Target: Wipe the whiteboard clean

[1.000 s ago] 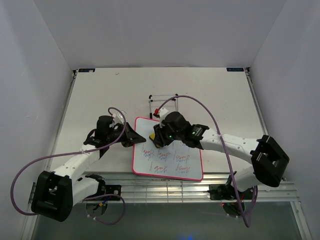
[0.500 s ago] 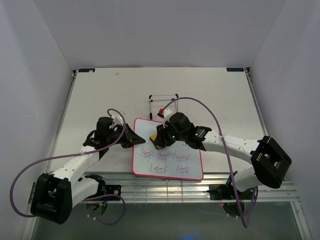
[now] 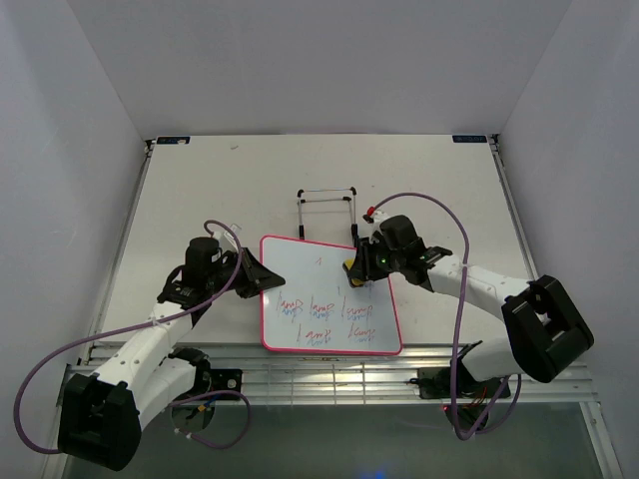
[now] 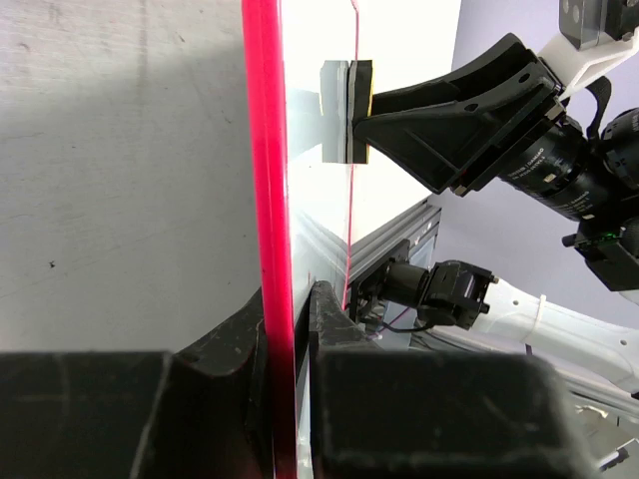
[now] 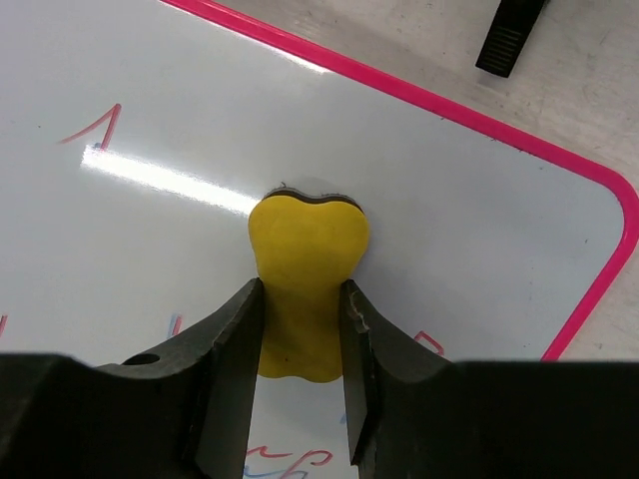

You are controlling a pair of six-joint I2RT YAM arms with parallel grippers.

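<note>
The whiteboard (image 3: pixel 324 299), white with a pink-red frame, lies near the table's front edge. Its upper half is mostly wiped; red and blue scribbles fill the lower half. My left gripper (image 3: pixel 258 278) is shut on the board's left edge; in the left wrist view the frame (image 4: pixel 268 200) runs between the jaws. My right gripper (image 3: pixel 356 267) is shut on the yellow eraser (image 5: pixel 305 284) and presses it on the board near its right upper part. The eraser also shows in the left wrist view (image 4: pixel 349 110). A small red mark (image 5: pixel 95 130) stays on the board's upper part.
A thin silver-grey metal stand (image 3: pixel 327 205) stands just behind the board; its black foot (image 5: pixel 509 38) shows in the right wrist view. A metal rail (image 3: pixel 329 374) runs along the table's front edge. White walls enclose the table on three sides.
My right gripper has slid the eraser rightward across the board's upper half. The board and my left gripper have shifted slightly left and forward.
</note>
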